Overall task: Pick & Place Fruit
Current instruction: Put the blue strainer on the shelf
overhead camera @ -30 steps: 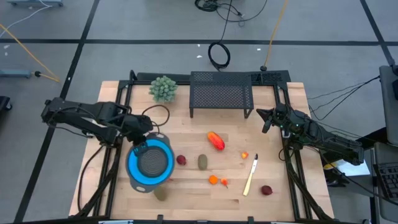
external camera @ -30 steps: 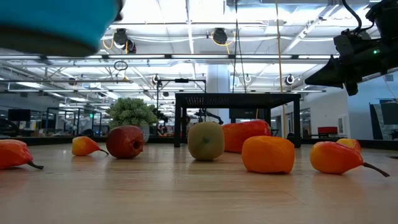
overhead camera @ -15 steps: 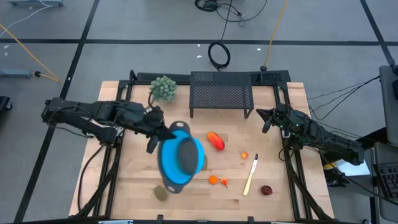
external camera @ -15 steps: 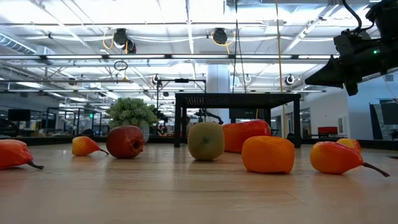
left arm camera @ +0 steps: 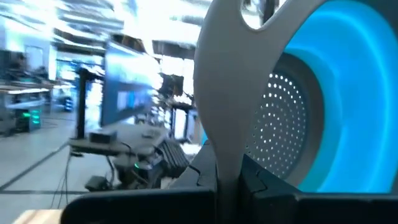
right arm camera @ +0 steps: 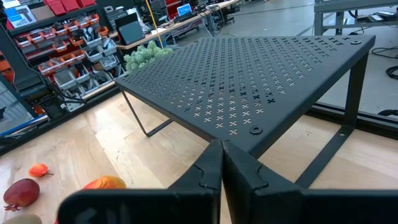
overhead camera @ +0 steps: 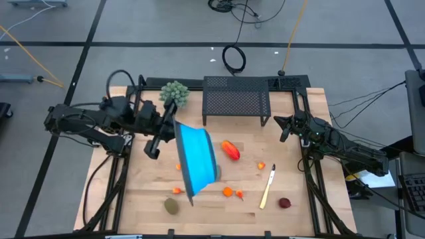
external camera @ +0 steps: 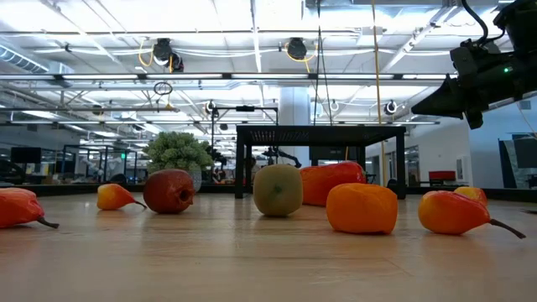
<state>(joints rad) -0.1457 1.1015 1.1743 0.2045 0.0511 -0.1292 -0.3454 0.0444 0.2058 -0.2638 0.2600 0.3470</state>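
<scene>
Left gripper (overhead camera: pixel 161 133): fingers are being kept clamped on the grey handle of the blue bowl (overhead camera: pixel 196 161), which is being held tilted on edge at centre frame.
Right gripper (overhead camera: pixel 284 127): fingers are being held together, empty, at right of centre beside the black mesh rack (overhead camera: pixel 236 98).
Fruit: red-orange piece (overhead camera: pixel 230 150), olive-green piece (overhead camera: pixel 172 206) and dark red piece (overhead camera: pixel 285 203) are lying scattered across the lower table (overhead camera: pixel 305 206).
Obstruction: the bowl is covering the table's middle.
Surroundings: a plant ball (overhead camera: pixel 174 93) is sitting at upper left.
</scene>
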